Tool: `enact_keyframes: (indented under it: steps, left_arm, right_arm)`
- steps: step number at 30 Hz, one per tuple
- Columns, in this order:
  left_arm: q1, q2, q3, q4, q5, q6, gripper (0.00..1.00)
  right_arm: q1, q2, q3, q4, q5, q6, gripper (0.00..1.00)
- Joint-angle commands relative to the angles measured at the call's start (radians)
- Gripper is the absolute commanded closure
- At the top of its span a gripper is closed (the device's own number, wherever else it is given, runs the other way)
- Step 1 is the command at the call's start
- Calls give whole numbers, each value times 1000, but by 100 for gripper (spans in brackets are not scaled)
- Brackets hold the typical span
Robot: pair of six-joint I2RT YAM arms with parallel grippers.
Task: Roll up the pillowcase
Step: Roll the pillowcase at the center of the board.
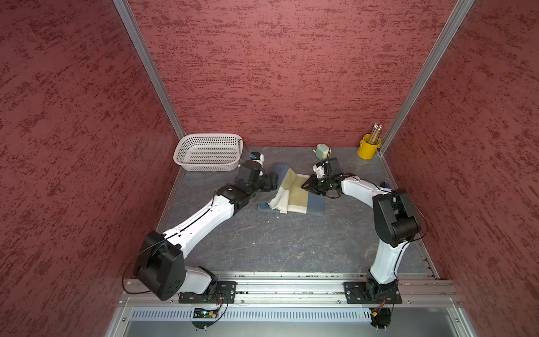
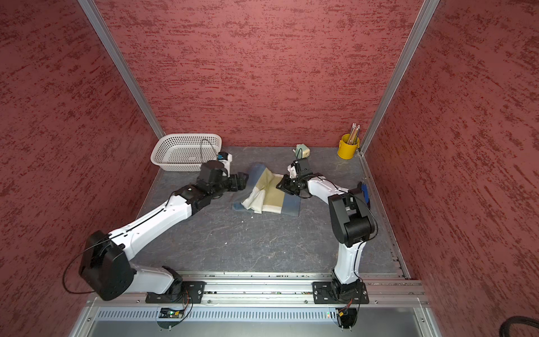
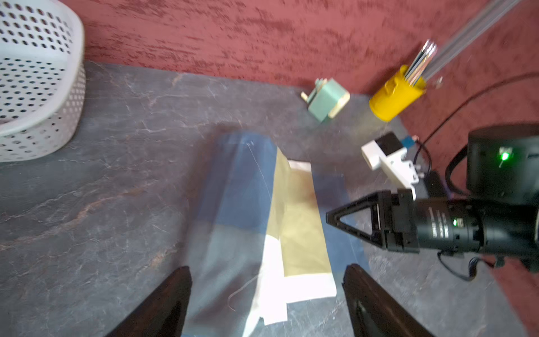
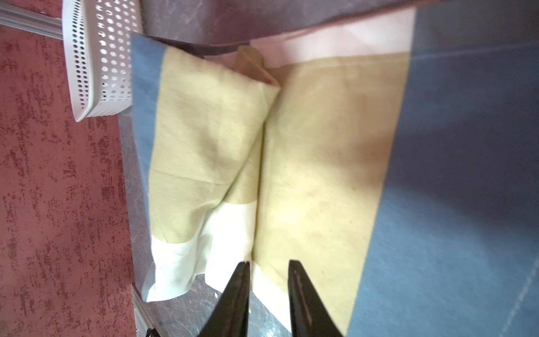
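Pillowcase (image 1: 294,195): lay partly folded on the table (image 1: 277,248).
Left gripper (image 3: 267,268): released, fingers spread wide over its left side.
Right gripper (image 4: 267,262): fingers stood narrowly apart; grasp unclear.

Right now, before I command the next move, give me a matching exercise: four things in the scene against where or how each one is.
Things:
1 pillowcase
2 white basket
3 yellow cup
4 left gripper

Place or state:
A holds pencils, back right corner
B open, jaws wide apart
C back left corner
D partly folded, mid-table between the arms

Pairs: 1-D, 2-C, 3-A, 4-B
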Motion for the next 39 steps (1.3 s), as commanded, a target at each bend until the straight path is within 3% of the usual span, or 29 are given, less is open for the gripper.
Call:
enact_keyframes:
  steps: [1,6,14,22,34,37,39]
  left_arm:
    - [124,76,-78,82,225,-80,16]
    - [187,188,-92,39,274,-75,17]
    - [175,302,-130,64,228,-105,21]
    - [184,266,-135,52,189,-83,20]
    - [189,486,-56,151,373,-87,12]
    - [169,523,-42,162,382,-89,16]
    - [159,546,-38,182,392,-100,24]
  right_arm:
    - [71,30,108,-30,-39,-39,74]
    - [166,130,279,-71,-63,-35,79]
    - [222,302,431,-136,11,13,86]
    - [198,297,329,-132,90,-21,89]
    - [186,273,233,-30,36,-36,88]
    - [182,272,222,-6,24,-29,88]
    - [180,272,219,1,20,-28,88]
